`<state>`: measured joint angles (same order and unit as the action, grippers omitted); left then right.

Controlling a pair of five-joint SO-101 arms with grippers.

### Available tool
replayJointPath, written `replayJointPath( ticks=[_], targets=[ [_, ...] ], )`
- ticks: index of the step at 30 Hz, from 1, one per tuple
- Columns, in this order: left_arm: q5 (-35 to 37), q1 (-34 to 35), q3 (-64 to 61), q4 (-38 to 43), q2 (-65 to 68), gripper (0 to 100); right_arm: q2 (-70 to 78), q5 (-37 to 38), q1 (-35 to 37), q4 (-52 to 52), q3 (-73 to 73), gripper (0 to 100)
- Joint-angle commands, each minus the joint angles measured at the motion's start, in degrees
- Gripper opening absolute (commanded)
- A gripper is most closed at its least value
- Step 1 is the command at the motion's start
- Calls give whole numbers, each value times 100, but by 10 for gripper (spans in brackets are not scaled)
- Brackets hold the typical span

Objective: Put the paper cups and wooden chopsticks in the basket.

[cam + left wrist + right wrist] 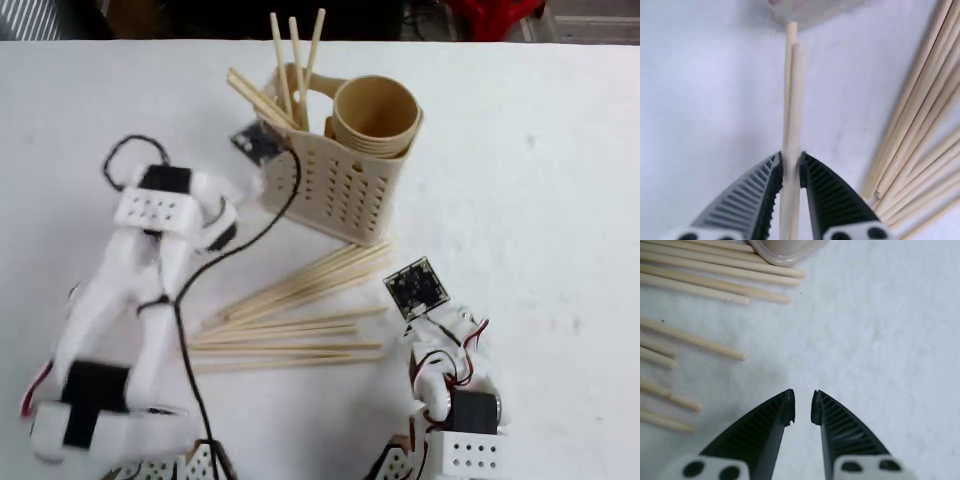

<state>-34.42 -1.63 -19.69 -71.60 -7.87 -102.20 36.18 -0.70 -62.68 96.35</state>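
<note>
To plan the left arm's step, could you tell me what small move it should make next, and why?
Probably raise the left gripper toward the basket rim: it is shut on two chopsticks whose far ends sit low by the basket's foot, over the table.

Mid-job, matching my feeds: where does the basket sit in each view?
High view: basket stands upper centre, paper cups inside.
Left wrist view: a blurred pale edge, likely the basket, beyond the far end of the held chopsticks in the left pincer.
Right wrist view: a rounded basket corner ahead of the right pincer.
Shared landmark: the loose chopsticks lying flat near it.
</note>
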Motion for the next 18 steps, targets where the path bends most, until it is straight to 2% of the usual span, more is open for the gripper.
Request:
replayJointPath(
  ticks=[1, 6, 10, 14, 18],
  targets=[
    [413, -22, 475, -193, -1121, 21, -40, 44, 22, 48, 53, 70],
    [1134, -84, 1116, 44, -1982, 21, -40, 44, 22, 48, 53, 70],
    [1538, -356, 1486, 185, -2141, 21, -40, 44, 22, 48, 53, 70],
    [1495, -1288, 888, 369, -2141, 21, -40, 44, 22, 48, 53, 70],
    [809, -2325, -440, 862, -2132, 22, -40, 44, 31, 48, 53, 70]
  ],
)
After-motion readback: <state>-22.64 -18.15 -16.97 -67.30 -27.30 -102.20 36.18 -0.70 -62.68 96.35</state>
